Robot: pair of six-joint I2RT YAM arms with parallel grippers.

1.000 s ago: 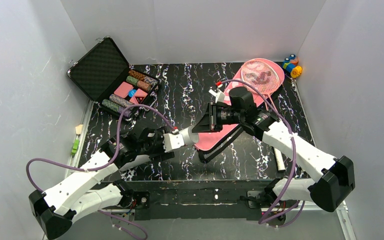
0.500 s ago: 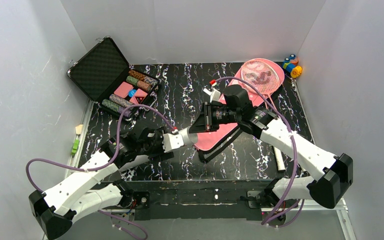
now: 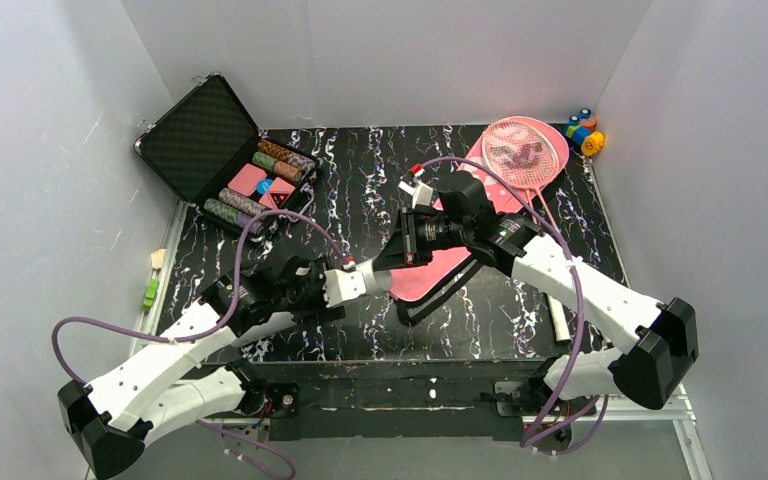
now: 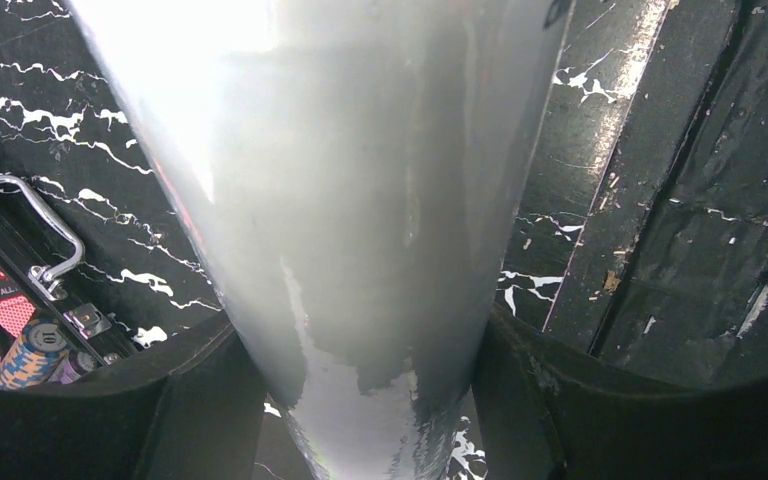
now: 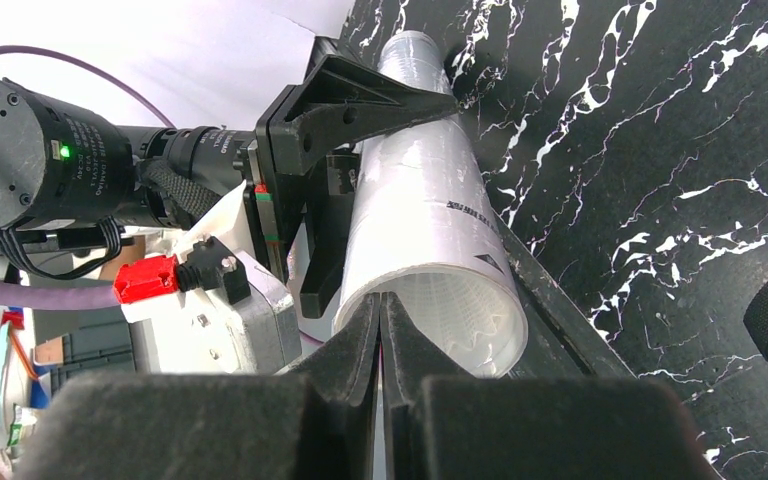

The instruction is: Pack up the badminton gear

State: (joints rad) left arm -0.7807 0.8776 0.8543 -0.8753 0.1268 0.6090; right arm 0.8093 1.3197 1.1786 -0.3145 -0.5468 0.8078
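Both grippers were at the white tube point(image 5: 430, 230) near the pink bag point(image 3: 425, 280): the left gripper point(image 4: 370, 400) clamped its body, and the right gripper point(image 5: 380, 325), tips pressed together, crowded its open mouth. The chip case point(image 3: 200, 130) sat well apart.

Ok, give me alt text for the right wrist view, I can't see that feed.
A long white cardboard tube, its open mouth facing the camera, is clamped by the left gripper over the black white-veined table. The right gripper, fingers closed, meets the mouth's near rim; something white and ribbed sits inside.
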